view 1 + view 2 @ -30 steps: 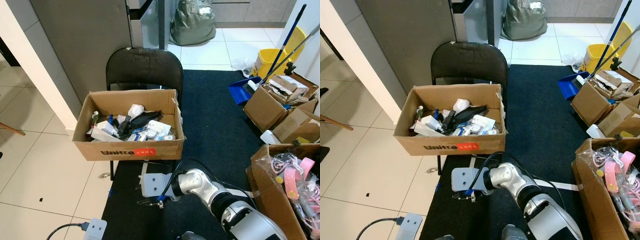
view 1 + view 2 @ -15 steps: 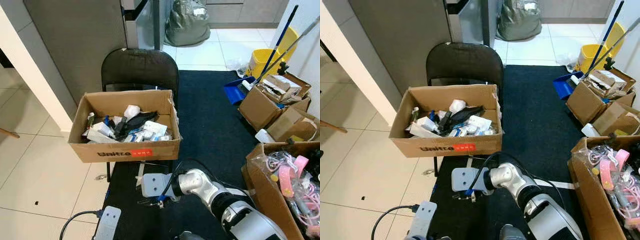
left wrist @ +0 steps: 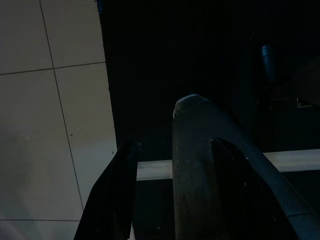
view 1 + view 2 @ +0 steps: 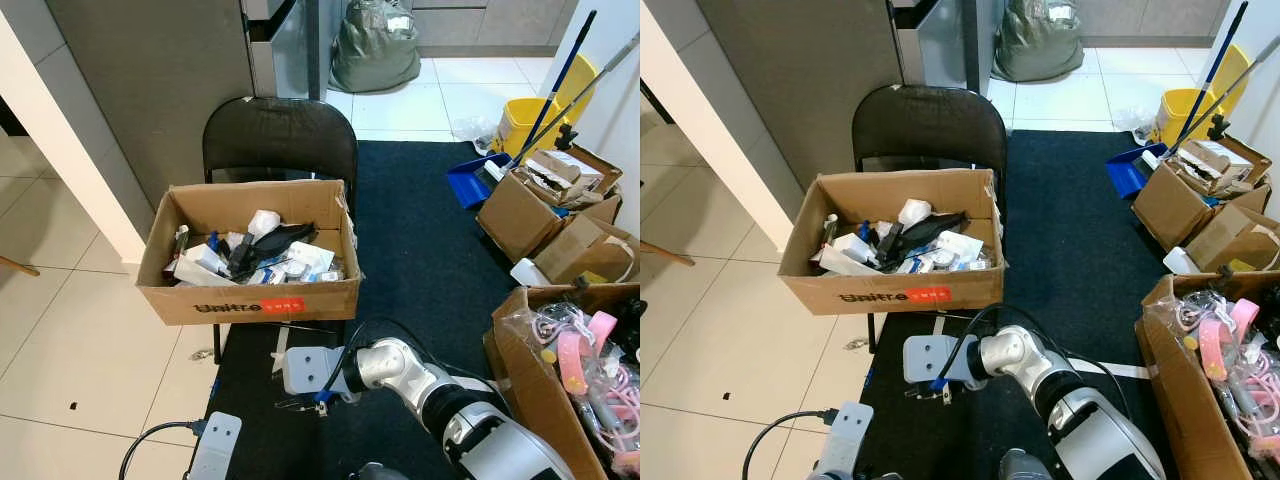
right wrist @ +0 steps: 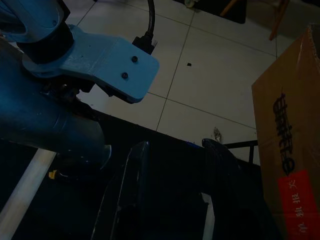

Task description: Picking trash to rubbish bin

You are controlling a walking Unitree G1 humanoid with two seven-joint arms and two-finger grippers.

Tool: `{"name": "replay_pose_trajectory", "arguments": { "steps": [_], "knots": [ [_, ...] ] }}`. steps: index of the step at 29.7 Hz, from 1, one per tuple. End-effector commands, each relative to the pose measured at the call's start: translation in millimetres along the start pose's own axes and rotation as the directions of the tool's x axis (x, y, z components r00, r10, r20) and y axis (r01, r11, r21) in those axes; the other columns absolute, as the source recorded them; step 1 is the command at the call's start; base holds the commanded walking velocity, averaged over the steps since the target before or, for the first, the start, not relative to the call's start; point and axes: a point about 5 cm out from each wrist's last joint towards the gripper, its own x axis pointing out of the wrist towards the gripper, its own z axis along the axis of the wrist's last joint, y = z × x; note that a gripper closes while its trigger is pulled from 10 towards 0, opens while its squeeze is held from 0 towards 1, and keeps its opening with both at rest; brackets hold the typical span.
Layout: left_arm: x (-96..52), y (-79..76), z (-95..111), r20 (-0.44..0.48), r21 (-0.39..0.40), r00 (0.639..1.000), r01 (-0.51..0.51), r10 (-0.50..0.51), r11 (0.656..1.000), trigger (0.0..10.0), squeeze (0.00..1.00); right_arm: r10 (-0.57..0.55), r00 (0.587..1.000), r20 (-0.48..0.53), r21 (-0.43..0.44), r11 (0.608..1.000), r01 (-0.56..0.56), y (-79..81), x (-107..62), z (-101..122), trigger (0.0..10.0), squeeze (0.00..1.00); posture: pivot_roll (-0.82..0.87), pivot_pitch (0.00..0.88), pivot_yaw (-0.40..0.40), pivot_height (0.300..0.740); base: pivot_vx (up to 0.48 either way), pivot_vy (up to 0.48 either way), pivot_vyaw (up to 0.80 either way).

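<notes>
On a black chair (image 4: 280, 135), the trash-filled cardboard box (image 4: 250, 298) is sitting unmoved.
Below it, the right gripper (image 5: 175, 195) is still hovering over the dark rug (image 4: 430, 250), fingers parted and empty; the left gripper (image 3: 175, 195) is hanging likewise.

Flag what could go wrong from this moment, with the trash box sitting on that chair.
1. The cardboard box overhangs the front of the black chair; a careless reach with the right arm from below might tip it.
2. The trash is heaped and tangled, so lifting one piece might drag others over the wall.
3. A cable trails across the tiles near the left pincer, and could snag.
</notes>
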Motion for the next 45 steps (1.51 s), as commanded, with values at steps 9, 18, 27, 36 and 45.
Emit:
{"name": "replay_pose_trajectory", "arguments": {
  "steps": [9,18,27,36,45],
  "knots": [
    [-2.2,-0.5,-15.1,-0.060,-0.018,0.998,0.008,-0.009,1.000,10.0,0.00,0.007,1.000,-0.004,0.005,1.000,-0.007,0.9,0.6,-0.8,10.0,0.00,-0.05,0.081,0.049,0.740,0.000,0.000,0.00],
    [-5.1,6.9,-23.6,-0.071,-0.015,0.997,0.003,-0.004,1.000,10.0,0.00,0.008,1.000,-0.001,0.004,1.000,-0.008,1.5,1.2,-0.6,10.0,0.00,-0.05,0.083,0.052,0.740,0.000,0.000,0.00],
    [-15.9,21.0,-54.1,-0.114,-0.009,0.993,-0.010,0.009,1.000,10.0,0.00,0.009,1.000,0.001,0.004,1.000,-0.009,1.8,1.5,-0.3,10.0,0.00,-0.04,0.087,0.053,0.740,0.000,0.000,0.00],
    [-16.8,18.5,-59.6,-0.146,-0.007,0.989,-0.016,0.015,1.000,10.0,0.00,0.010,1.000,0.004,0.003,1.000,-0.010,2.1,1.6,-0.1,10.0,0.00,-0.04,0.088,0.053,0.740,0.000,0.000,0.00],
    [-15.7,11.5,-59.9,-0.155,-0.004,0.988,-0.011,0.010,1.000,10.0,0.00,0.011,1.000,0.005,0.002,1.000,-0.011,2.6,2.0,0.1,10.0,0.00,-0.04,0.091,0.054,0.740,0.000,0.000,0.00]
  ]
}}
